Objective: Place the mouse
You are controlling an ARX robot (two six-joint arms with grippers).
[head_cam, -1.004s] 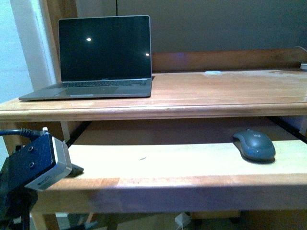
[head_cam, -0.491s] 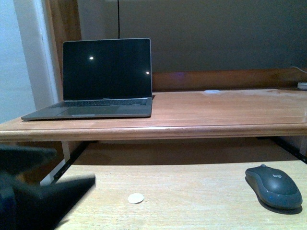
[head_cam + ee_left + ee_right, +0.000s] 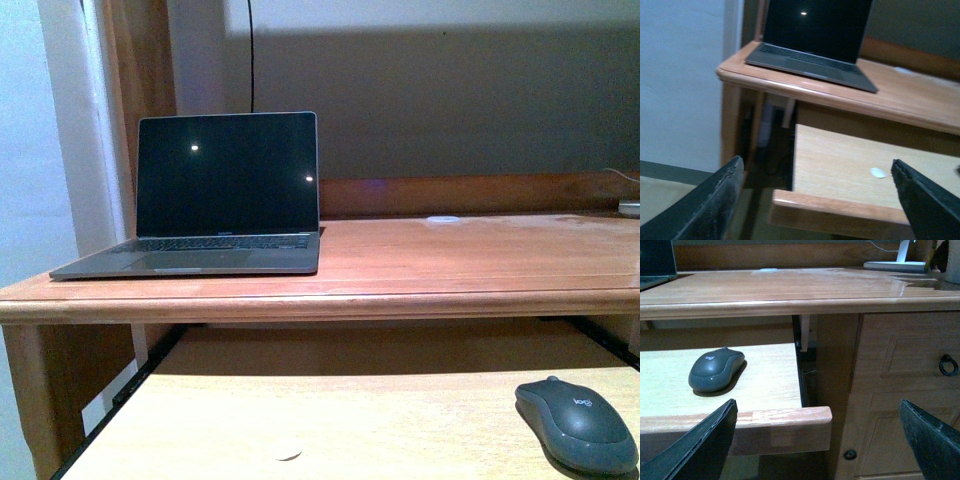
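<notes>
Right wrist view: my right fingers (image 3: 700, 450) are spread wide and empty, like my left fingers (image 3: 700, 210), and the small dark grey rounded mouse (image 3: 716, 369) lies apart from them on the pale wooden pull-out shelf (image 3: 771, 371) beneath the brown wooden desk (image 3: 790, 290). Closing off-centre, I judge, could squirt its smooth shell off the shelf's nearby edge.

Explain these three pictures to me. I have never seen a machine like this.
It is a robot with two arms. The front picture is taken from its body: an open laptop stands on a wooden desk, and a dark grey mouse lies on the pull-out shelf below, towards the right. The other two pictures come from a camera on each wrist; the dark wedges in their lower corners are the open jaws. The right wrist camera looks at the mouse. Nothing is held.
</notes>
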